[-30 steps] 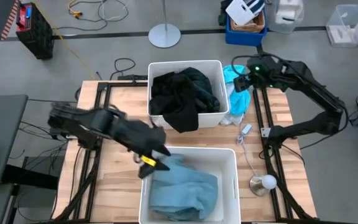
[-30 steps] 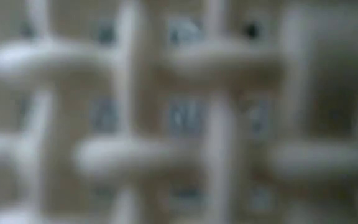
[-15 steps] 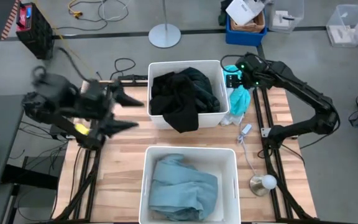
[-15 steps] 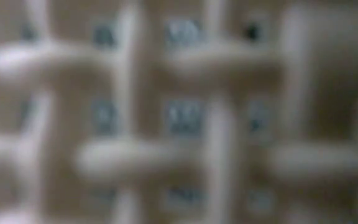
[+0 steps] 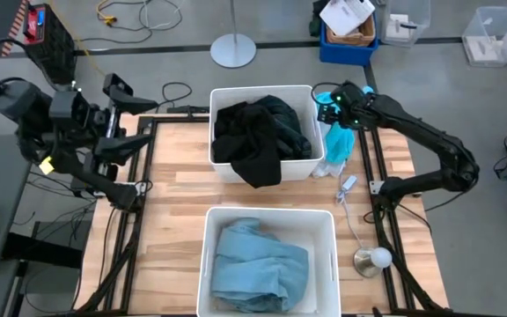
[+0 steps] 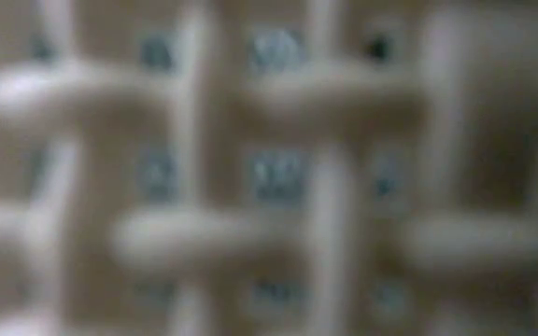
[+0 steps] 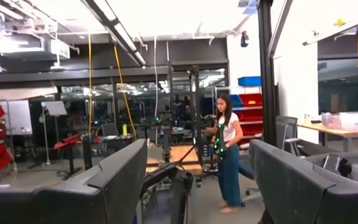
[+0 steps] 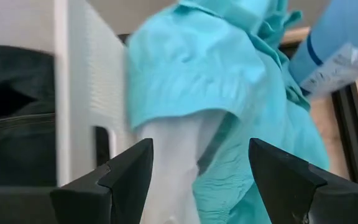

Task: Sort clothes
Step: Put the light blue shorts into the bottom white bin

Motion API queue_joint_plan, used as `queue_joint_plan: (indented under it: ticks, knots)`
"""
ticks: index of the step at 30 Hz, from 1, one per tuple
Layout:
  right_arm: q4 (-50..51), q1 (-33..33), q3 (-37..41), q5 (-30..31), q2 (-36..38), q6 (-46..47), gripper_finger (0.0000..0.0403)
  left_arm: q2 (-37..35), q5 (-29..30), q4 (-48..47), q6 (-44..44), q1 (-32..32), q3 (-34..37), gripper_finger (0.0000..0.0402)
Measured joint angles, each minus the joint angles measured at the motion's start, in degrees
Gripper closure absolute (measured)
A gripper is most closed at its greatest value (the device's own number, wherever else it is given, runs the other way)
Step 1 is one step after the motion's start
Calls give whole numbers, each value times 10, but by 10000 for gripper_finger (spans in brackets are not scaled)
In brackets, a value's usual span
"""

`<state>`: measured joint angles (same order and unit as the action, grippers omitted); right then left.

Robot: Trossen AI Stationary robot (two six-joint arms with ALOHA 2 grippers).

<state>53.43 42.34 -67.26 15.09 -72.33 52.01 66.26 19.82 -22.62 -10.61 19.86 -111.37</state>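
Observation:
Black and dark green clothes (image 5: 258, 132) fill the far white bin (image 5: 306, 92); one black garment hangs over its near wall. A dusty blue-grey garment (image 5: 258, 264) lies in the near white bin (image 5: 331, 255). A turquoise and whitish garment (image 5: 338, 141) lies on the table against the far bin's right wall. My right gripper (image 5: 328, 107) is open just above it; in the right wrist view (image 8: 201, 146) its fingers stand apart with the turquoise cloth (image 8: 216, 81) ahead of them. My left gripper (image 5: 137, 123) is open and empty, raised over the table's left edge, and faces the room (image 7: 197, 162).
A small whitish object with a cord (image 5: 348, 183) and a round object (image 5: 372, 258) lie at the table's right side. A blue bottle with a label (image 8: 344, 50) is beside the turquoise garment. The low view is filled by a bin's lattice wall (image 6: 269, 168). A person stands far off (image 7: 229, 155).
My left gripper has risen from the near bin, over the blue-grey garment, and swung back toward the table's left edge, turning level. My right gripper has moved a little toward the far bin, over the turquoise garment. The clothes lie still.

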Motion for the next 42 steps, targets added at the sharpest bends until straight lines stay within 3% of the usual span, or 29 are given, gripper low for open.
queue_joint_plan:
  ticks: [9,14,18,27,36,42]
  knots:
    - [-50,34,58,-1,-1,2,126,-7,0,-55,21,0,0,125]
    - [-67,51,85,-1,-1,-27,156,-7,0,-56,13,0,0,125]
    - [-74,57,106,-12,-1,-50,211,-7,0,-62,5,0,0,125]
    - [-75,38,113,-18,-1,-88,387,-7,0,-73,3,0,0,125]
    - [-76,-9,84,-47,37,-83,400,0,0,-107,29,0,0,125]
    - [-75,-47,28,16,103,-90,402,13,2,-114,15,0,0,125]
